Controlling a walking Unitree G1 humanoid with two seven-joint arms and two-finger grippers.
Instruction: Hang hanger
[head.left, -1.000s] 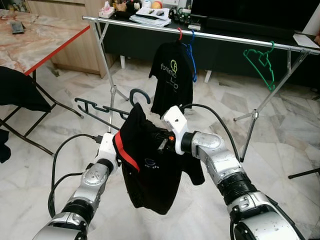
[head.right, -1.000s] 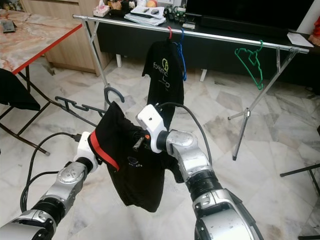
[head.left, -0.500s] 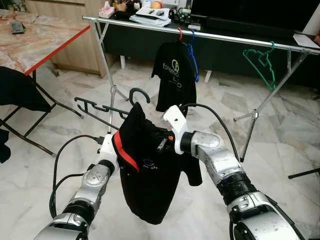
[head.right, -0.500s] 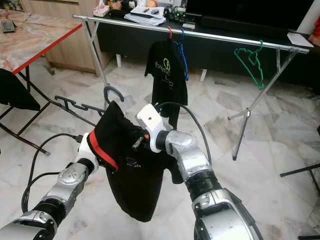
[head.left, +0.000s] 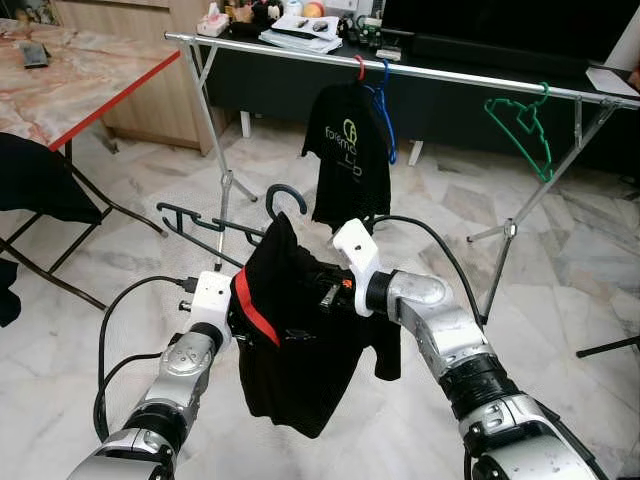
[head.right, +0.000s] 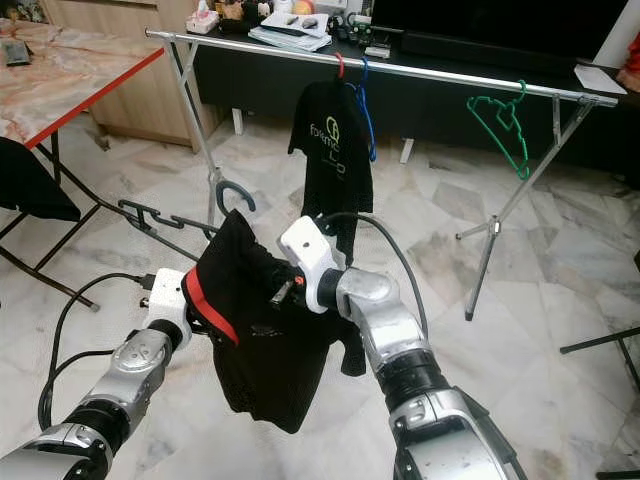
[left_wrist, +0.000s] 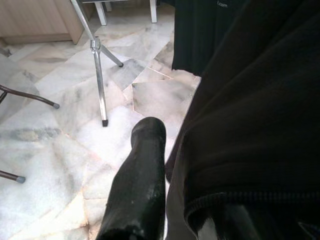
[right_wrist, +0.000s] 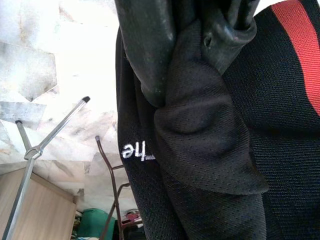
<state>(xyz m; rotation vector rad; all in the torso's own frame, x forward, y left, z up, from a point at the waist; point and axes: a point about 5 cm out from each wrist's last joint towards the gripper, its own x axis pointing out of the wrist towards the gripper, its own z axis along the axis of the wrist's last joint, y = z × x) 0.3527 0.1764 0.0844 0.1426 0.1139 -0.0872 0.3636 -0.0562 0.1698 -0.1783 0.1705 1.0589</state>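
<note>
Right hand pinches the black shirt on its hanger; left hand's grip unclear.

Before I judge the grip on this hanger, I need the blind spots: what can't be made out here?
- Left gripper, left wrist view: one finger shows; the black shirt covers the other, so how the jaws stand is unclear.
- Dark hanger, eye views: the shirt drapes over its middle, hiding any grip point.
- Shirt logo, right wrist view: only part of it shows.
- Right gripper, right wrist view: jaws pinch shirt cloth.
</note>
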